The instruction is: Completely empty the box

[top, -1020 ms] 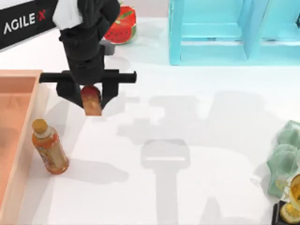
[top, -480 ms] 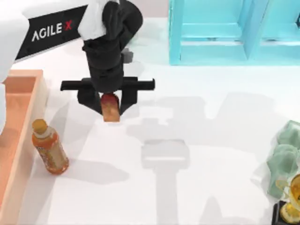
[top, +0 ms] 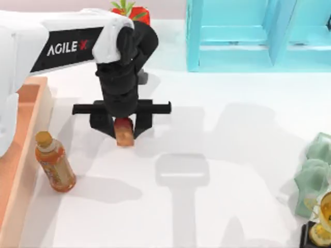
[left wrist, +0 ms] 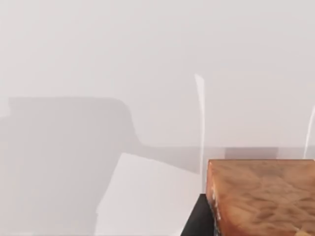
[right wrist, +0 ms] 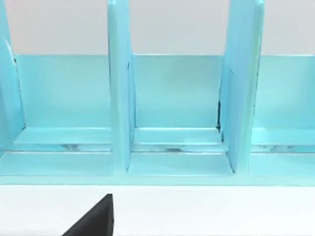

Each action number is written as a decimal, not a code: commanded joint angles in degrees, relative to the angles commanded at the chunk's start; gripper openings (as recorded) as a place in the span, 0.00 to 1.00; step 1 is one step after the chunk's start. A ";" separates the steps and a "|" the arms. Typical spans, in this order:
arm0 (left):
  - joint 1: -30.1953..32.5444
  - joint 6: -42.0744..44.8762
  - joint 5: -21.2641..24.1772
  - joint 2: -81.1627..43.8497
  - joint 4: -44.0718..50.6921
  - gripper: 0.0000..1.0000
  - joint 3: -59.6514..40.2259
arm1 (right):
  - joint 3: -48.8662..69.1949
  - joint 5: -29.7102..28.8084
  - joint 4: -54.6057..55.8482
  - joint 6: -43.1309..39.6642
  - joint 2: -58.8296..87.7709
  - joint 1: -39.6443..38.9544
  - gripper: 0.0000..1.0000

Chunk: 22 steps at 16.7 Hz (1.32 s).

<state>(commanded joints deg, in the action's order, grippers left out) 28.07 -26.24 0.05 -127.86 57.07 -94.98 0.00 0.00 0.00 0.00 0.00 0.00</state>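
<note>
Left pincer (top: 123, 132) clamped on brown block (top: 124, 137) over white worktop (top: 222, 170), right of box (top: 32, 103); bottle (top: 54, 163) beside box rim

A plain white table (top: 217, 206) spreads under even light, crossed by soft grey shadows near its middle. At its far edge stands a turquoise shelf unit (top: 258, 36), split by upright dividers into open compartments. A pale, bare wall (right wrist: 172, 24) rises behind the shelf unit.

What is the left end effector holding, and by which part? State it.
The left end effector is shut on a brown, bread-like block, gripping its upper, reddish end; the lower end is down at the tabletop.
</note>
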 joint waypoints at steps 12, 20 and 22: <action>0.00 0.00 0.00 0.00 0.00 0.75 0.00 | 0.00 0.00 0.00 0.00 0.00 0.00 1.00; 0.00 0.00 0.00 0.00 0.00 1.00 0.00 | 0.00 0.00 0.00 0.00 0.00 0.00 1.00; 0.00 0.00 0.00 0.00 0.00 1.00 0.00 | 0.00 0.00 0.00 0.00 0.00 0.00 1.00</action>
<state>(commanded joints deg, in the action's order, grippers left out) 28.07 -26.24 0.05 -127.86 57.07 -94.98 0.00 0.00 0.00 0.00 0.00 0.00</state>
